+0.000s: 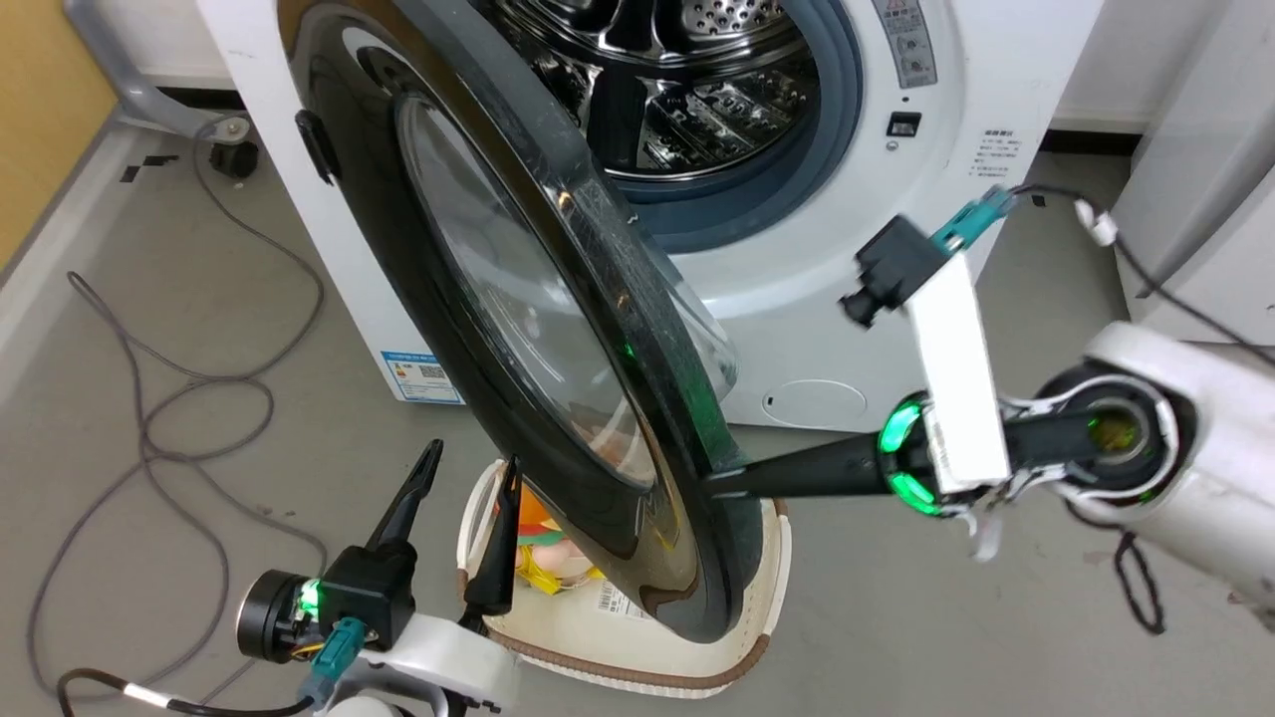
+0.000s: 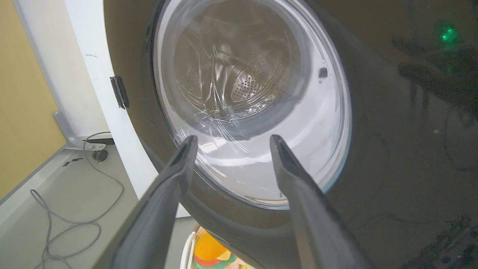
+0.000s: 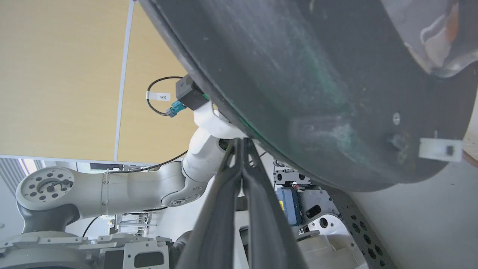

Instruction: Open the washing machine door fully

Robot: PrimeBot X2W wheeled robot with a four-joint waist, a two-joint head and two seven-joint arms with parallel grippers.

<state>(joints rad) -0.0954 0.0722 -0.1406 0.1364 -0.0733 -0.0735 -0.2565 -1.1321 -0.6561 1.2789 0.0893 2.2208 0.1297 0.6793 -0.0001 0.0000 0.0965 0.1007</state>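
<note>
while the washing machine door [image 1: 518, 329] stands part-open off the washing machine [image 1: 797, 299], above a basket [image 1: 637, 679], its inner rim is touched by the right gripper [image 1: 715, 485], fingers pressed together. the left gripper [image 1: 470, 458] is held spread, near the glass. a further outward push is judged necessary.

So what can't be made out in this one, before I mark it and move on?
Head view: what lies in the basket; the washing machine door covers most of it.
Head view: whether the right end effector touches the door; the rim hides its tips.
Head view: the drum above its middle, cut by the top edge.
Head view: the printed label on the washing machine, too small to read.
</note>
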